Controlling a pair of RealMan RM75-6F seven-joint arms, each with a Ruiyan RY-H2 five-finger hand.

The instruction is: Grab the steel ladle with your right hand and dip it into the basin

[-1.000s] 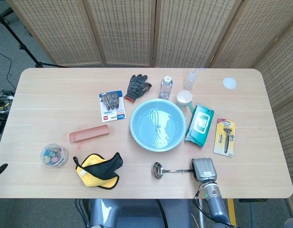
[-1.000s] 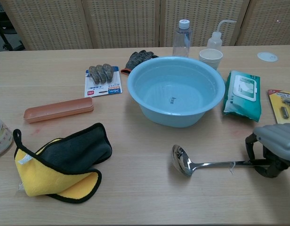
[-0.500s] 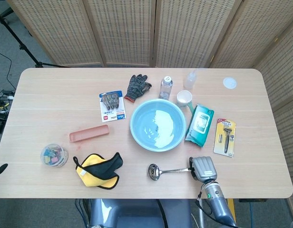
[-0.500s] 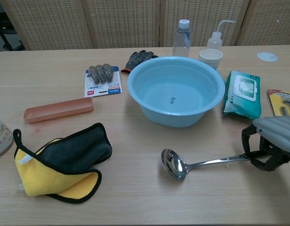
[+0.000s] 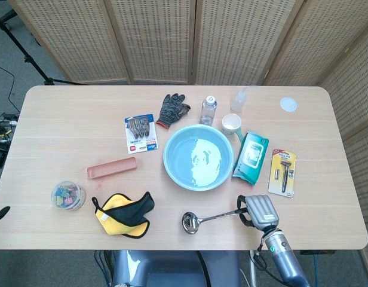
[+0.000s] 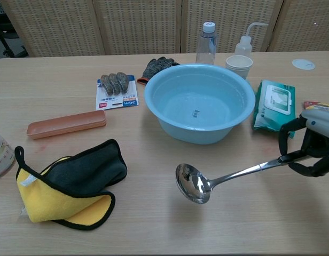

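My right hand (image 5: 259, 211) (image 6: 312, 144) grips the handle end of the steel ladle (image 5: 209, 217) (image 6: 224, 176) near the table's front right. The ladle is lifted off the table, its bowl tilted down to the left with a shadow under it. The light blue basin (image 5: 198, 156) (image 6: 200, 100) holds water and stands behind the ladle at the table's middle. The ladle bowl hangs in front of the basin, apart from it. Only a black fingertip of my left hand shows, at the head view's left edge.
Green wipes pack (image 5: 251, 156), razor pack (image 5: 283, 172), paper cup (image 5: 231, 124), two bottles (image 5: 208, 109) and a glove (image 5: 172, 108) ring the basin's back and right. A yellow-black cloth (image 5: 123, 214), pink tray (image 5: 112, 168), clip jar (image 5: 69, 195) lie left.
My right hand has risen and moved right and back with the ladle. The ladle has left the table, and its bowl has swung leftward and tilted down.
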